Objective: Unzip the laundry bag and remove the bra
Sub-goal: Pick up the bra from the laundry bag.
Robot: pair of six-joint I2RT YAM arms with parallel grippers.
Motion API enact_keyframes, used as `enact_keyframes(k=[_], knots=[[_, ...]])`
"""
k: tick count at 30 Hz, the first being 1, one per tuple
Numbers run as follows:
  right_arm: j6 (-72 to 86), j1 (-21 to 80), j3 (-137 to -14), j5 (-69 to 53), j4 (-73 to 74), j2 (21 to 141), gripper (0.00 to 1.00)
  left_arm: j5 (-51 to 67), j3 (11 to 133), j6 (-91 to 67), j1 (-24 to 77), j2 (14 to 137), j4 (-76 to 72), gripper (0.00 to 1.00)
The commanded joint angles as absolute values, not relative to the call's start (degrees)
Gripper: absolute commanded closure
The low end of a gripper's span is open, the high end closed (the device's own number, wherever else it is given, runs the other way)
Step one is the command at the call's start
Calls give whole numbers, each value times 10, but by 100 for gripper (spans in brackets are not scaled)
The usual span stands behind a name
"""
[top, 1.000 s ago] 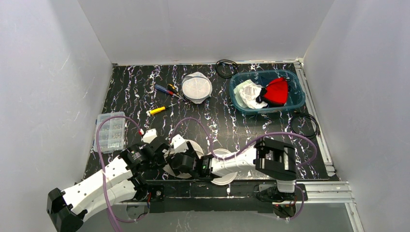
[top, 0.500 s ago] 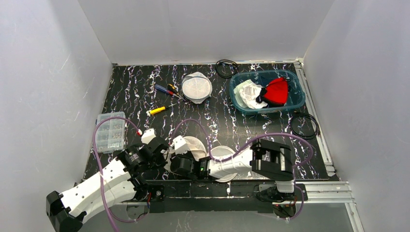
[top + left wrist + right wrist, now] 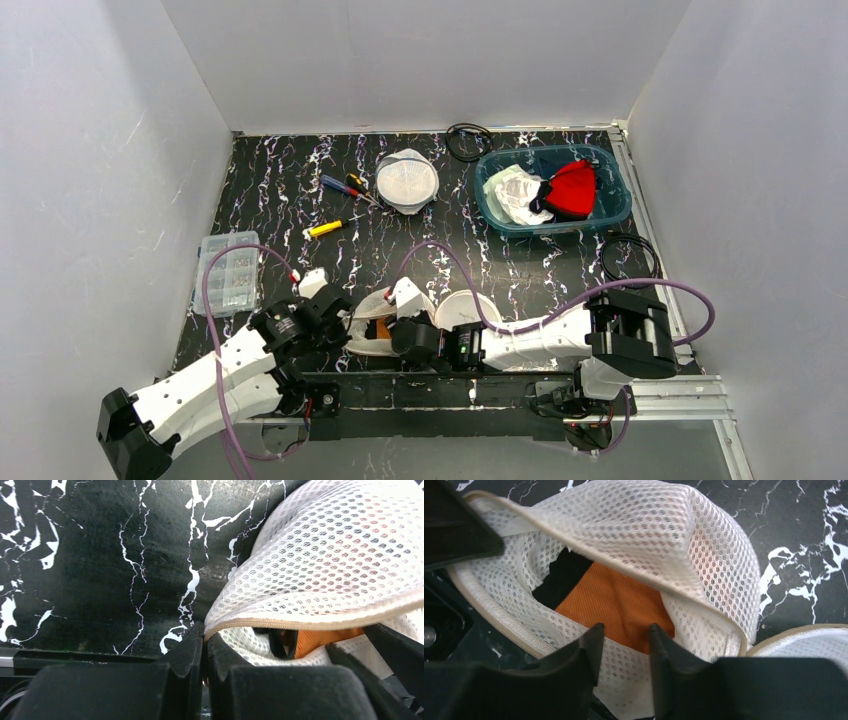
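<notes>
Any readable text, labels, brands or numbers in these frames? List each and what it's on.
None readable in any view. No print shows on the mesh laundry bag, the orange garment inside it, the teal bin, the clear parts box or the screwdrivers; anything on them is too small to tell from the top view.

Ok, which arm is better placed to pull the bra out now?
Right. The right gripper sits at the open mouth of the laundry bag, over the bra; the left gripper is shut on its rim.
</notes>
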State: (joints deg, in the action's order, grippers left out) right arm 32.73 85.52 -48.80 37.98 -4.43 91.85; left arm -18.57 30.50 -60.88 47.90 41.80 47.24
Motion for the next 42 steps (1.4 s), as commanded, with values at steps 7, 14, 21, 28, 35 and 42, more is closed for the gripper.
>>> enact_keyframes(k=[7,14,21,28,35,42], knots=[[308,864,-491,328,-103,873,32,-169,283,-604,478,436,434,100],[306,870,-564,333,-73,924,29,-169,265,-617,477,446,417,100],[329,870,-608,394,-52,994,24,-166,259,-620,478,451,415,100],[349,871,-615,443,-61,1025,25,-164,251,-625,477,440,413,100],[366,870,-639,469,-25,1058,29,-158,249,-627,478,431,410,100],[385,868,-631,490,16,1075,56,-154,249,-627,478,413,411,100]])
